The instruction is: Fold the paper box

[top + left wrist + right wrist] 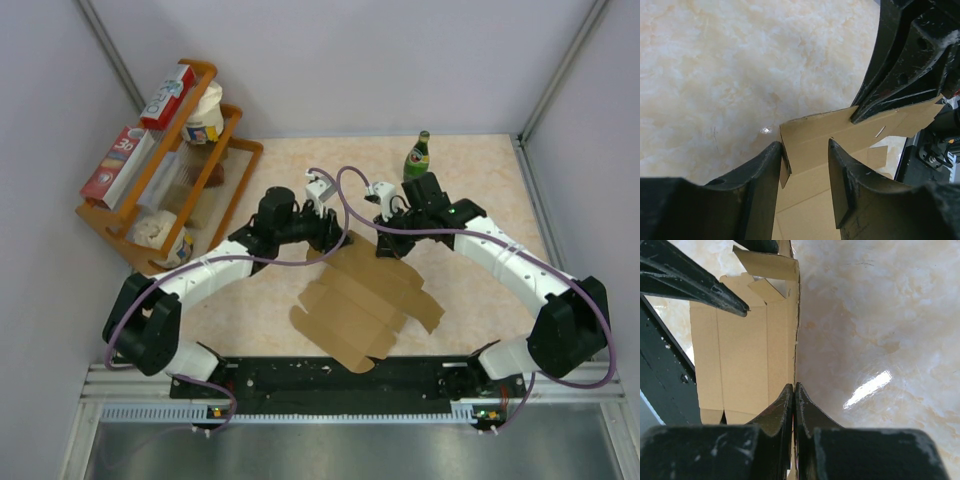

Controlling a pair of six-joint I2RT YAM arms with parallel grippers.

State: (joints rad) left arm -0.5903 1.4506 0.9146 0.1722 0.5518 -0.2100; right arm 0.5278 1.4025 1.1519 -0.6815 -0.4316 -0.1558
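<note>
The box (pixel 362 300) is unfolded over the middle of the tabletop (pixel 480 180), between my two arms, with its far end held up under both wrists. My right jaws are pinched tight on the thin edge of a far flap. My left jaws stand partly apart, straddling a corner of the flap beside it. One finger (pixel 765 190) touches the card, but the jaws do not clamp it.

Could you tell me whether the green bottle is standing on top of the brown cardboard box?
No, the green bottle stands upright on the table near its far edge, well apart from the paper box.
</note>
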